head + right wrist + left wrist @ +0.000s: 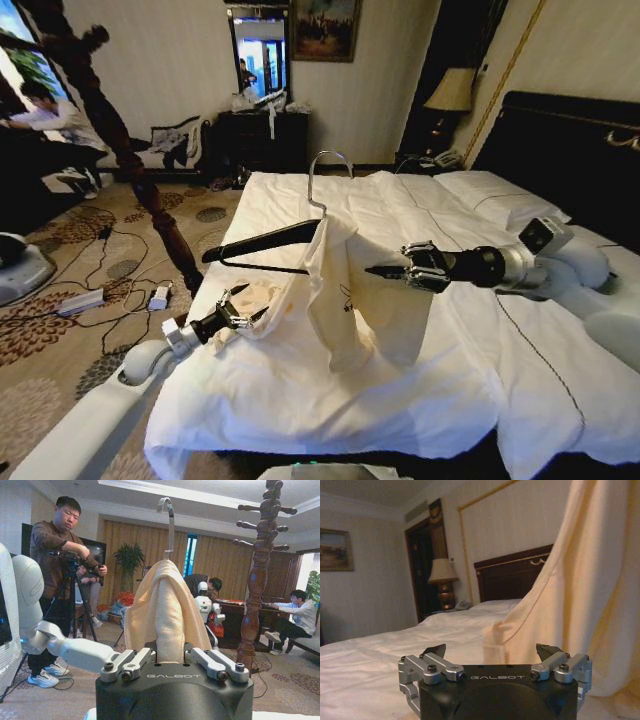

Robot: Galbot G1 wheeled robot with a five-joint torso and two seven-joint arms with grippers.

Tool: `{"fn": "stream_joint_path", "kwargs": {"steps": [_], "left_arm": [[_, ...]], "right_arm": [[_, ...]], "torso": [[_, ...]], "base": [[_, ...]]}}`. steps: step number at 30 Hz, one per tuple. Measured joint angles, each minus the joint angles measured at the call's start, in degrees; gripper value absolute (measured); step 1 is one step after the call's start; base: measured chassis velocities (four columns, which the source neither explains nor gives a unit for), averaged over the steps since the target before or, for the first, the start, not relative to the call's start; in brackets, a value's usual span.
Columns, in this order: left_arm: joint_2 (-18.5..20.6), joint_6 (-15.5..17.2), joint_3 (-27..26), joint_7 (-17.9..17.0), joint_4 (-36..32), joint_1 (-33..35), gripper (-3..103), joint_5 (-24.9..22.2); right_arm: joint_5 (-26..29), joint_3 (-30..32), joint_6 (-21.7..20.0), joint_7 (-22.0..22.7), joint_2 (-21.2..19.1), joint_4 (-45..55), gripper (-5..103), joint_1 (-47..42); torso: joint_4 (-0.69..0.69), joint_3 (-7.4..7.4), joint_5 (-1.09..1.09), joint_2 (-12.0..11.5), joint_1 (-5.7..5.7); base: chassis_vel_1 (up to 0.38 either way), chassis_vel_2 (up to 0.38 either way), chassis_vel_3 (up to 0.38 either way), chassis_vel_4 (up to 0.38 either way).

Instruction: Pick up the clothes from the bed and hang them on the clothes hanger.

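Cream garment (345, 290) already draped over the hanger (275, 245), above the bed's (440, 390) foot edge; right claw (385, 270) narrow beside it, left claw (245, 312) spread at its trailing hem.

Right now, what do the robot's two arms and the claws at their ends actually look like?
Both arms are smooth, rounded white tubes with silvery metal wrist sections. The right gripper has a black body and thin dark pointed fingers. The left gripper is the same make: a matte black block printed GALBOT, silver bolted finger links and small black fingertips. No loose cables show on either arm.
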Motion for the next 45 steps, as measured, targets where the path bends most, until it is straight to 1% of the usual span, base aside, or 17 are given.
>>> {"fn": "stream_joint_path", "kwargs": {"steps": [2,10,14,16,18,21,24,25,32,33,35,37,38,40,43,44,45], "left_arm": [[-1.25,-0.28,-0.24,0.23,2.04,-0.88,100,-0.03],[-1.88,-0.59,0.85,0.84,5.04,-3.74,100,-0.18],[-3.45,0.0,3.9,0.57,6.64,-6.97,100,0.5],[-3.61,0.05,4.36,0.56,6.88,-7.37,100,0.76],[-4.15,0.3,6.56,0.48,8.02,-8.92,100,2.1],[-4.8,0.36,8.26,-0.02,9.03,-10.13,100,3.64],[-5.9,0.41,9.52,-0.89,9.53,-11.06,102,4.42],[-6.41,0.44,10.01,-1.16,9.51,-11.32,100,4.49],[-6.83,0.7,10.87,-1.9,8.22,-11.36,97,4.54],[-6.86,0.73,10.91,-2.39,8.01,-11.38,94,4.58],[-6.94,0.73,10.96,-2.96,7.79,-11.48,84,4.59],[-6.94,0.73,11.0,-3.03,7.75,-11.49,84,4.58],[-6.95,0.74,11.22,-3.09,7.58,-11.5,72,4.48],[-6.94,0.76,11.32,-3.07,7.55,-11.5,72,4.45],[-6.84,0.88,11.7,-2.57,7.51,-11.35,56,4.33],[-6.84,0.88,11.7,-2.57,7.51,-11.35,56,4.33],[-6.84,0.9,11.72,-2.5,7.5,-11.33,50,4.26]], "right_arm": [[0.19,0.06,0.04,0.2,-0.19,0.27,19,0.04],[0.66,-0.31,0.23,0.3,-0.86,0.11,19,0.47],[2.35,-0.86,0.21,1.27,-0.78,1.44,19,1.07],[2.55,-0.94,0.19,1.38,-0.77,1.68,19,1.19],[3.03,-1.14,0.13,1.66,-0.65,2.34,19,1.68],[3.38,-1.18,0.05,1.83,-0.62,2.69,19,1.85],[3.57,-1.18,0.02,1.89,-0.62,3.19,19,1.89],[3.6,-1.16,0.01,1.92,-0.62,3.41,19,1.89],[3.68,-0.95,0.01,2.08,-0.48,3.66,19,1.79],[3.72,-0.91,0.01,2.18,-0.42,3.85,19,1.71],[3.75,-0.9,0.01,2.27,-0.33,3.99,19,1.68],[3.76,-0.89,0.01,2.29,-0.31,4.01,19,1.68],[3.78,-0.89,0.01,2.31,-0.28,4.01,19,1.76],[3.78,-0.89,0.01,2.31,-0.27,4.01,19,1.78],[3.78,-0.89,0.02,2.31,-0.29,4.02,19,1.79],[3.78,-0.89,0.02,2.31,-0.29,4.02,19,1.79],[3.78,-0.89,0.02,2.31,-0.3,4.06,19,1.79]], "torso": [[0.0,0.0,-0.01,0.0,0.0],[0.01,0.0,0.01,0.0,0.0],[-0.01,0.0,0.01,0.0,0.0],[-0.01,0.0,0.01,0.0,0.0],[0.0,0.0,0.0,0.0,0.0],[0.0,0.0,0.0,0.0,0.0],[-0.01,0.0,0.01,0.0,0.0],[-0.01,0.0,0.0,0.0,0.0],[0.0,0.0,0.01,0.0,0.0],[0.0,0.0,0.01,0.0,0.0],[0.0,0.0,0.0,0.0,0.0],[0.0,0.0,0.0,0.0,0.0],[0.0,0.0,0.01,0.0,0.0],[0.0,0.0,0.01,0.0,0.0],[0.0,0.0,0.0,0.0,0.0],[0.0,0.0,0.0,0.0,0.0],[0.0,0.0,0.0,0.0,0.0]], "base": [[0.0,0.0,0.0,0.0],[0.0,0.0,0.0,0.0],[0.0,0.0,0.0,0.0],[0.0,0.0,0.0,0.0],[0.0,0.0,0.0,0.0],[0.0,0.0,0.0,0.0],[0.0,0.0,0.0,0.0],[0.0,0.0,0.0,0.0],[0.0,0.0,0.0,0.0],[0.0,0.0,0.0,0.0],[0.0,0.0,0.0,0.0],[0.0,0.0,0.0,0.0],[0.0,0.0,0.0,0.0],[0.0,0.0,0.0,0.0],[0.0,0.0,0.0,0.0],[0.0,0.0,0.0,0.0],[0.0,0.0,0.0,0.0]]}}
